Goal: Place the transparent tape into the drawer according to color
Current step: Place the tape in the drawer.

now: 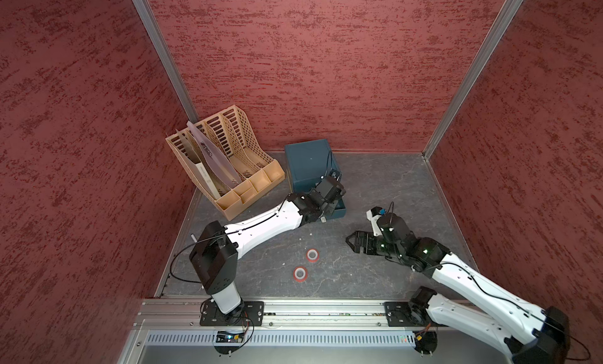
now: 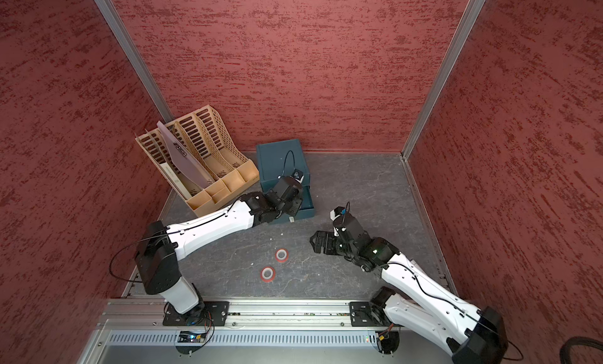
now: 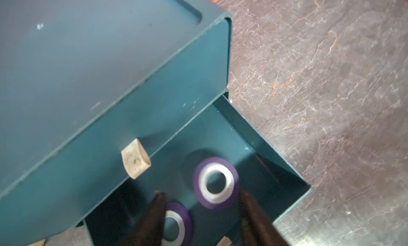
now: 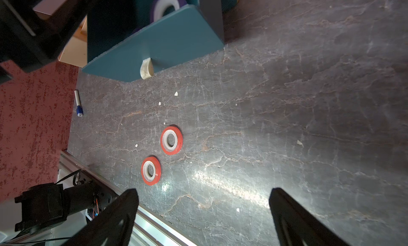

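Both top views, read left to right. Left of centre, a beige file organizer stands at the back corner of the grey table. At centre is a teal drawer cabinet with its bottom drawer pulled out; the left arm's wrist hangs over it and hides the left gripper from above.

In the left wrist view, lower centre, that gripper's two dark fingers stand apart and clamp nothing. A motion-blurred purple tape roll sits in the drawer just past the tips; whether a finger touches it cannot be told. A second purple tape roll lies flat on the drawer floor, partly behind one finger.

Below centre in the top views, the upper red tape roll and the lower red tape roll lie flat on the table, near each other, apart from the drawer.

Right of centre, the right gripper is spread wide and empty above bare table.
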Available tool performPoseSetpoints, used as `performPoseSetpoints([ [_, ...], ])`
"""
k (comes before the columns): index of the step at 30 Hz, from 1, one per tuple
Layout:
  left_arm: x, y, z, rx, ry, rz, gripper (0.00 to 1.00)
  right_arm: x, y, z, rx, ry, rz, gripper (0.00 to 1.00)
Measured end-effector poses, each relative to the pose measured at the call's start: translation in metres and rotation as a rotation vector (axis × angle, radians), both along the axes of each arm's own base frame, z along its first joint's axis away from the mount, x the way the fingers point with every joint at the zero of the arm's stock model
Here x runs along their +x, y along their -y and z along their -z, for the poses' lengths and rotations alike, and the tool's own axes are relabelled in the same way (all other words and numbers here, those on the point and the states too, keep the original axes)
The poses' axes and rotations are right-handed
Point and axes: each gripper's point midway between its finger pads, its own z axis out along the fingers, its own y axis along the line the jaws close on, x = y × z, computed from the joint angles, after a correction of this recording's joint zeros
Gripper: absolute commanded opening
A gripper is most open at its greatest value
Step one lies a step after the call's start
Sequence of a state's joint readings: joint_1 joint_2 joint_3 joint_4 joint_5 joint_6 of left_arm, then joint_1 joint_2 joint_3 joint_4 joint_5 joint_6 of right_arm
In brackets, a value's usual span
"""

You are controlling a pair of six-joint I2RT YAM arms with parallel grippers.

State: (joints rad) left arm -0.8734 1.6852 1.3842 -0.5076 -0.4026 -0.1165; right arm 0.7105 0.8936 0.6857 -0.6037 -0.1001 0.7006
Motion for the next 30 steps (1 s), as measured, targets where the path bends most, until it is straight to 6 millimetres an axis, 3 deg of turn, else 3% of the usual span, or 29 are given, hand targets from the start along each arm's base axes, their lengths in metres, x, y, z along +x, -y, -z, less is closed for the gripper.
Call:
performPoseSetpoints([
  [6,-0.001,0.001,-0.006,-0.011,0.012,0.005,0.85,0.001,-0.001,0.005,-0.011,-0.013,-0.001,0.98],
  [10,-0.007,0.001,-0.025,-0.051,0.031,0.015,0.99,0.003,-0.002,0.010,-0.022,-0.025,-0.002,0.98],
  [18,-0.028,-0.019,-0.101,-0.246,0.097,0.027,1.00,0.008,-0.007,0.014,-0.047,-0.030,-0.020,0.98],
  [23,-0.017,-0.061,-0.122,-0.397,0.058,-0.043,1.00,0.015,-0.018,0.004,-0.054,0.007,-0.053,0.99],
  [30,0.013,-0.121,-0.104,-0.502,-0.065,-0.203,1.00,0.024,-0.038,-0.010,-0.086,0.096,-0.098,0.98],
])
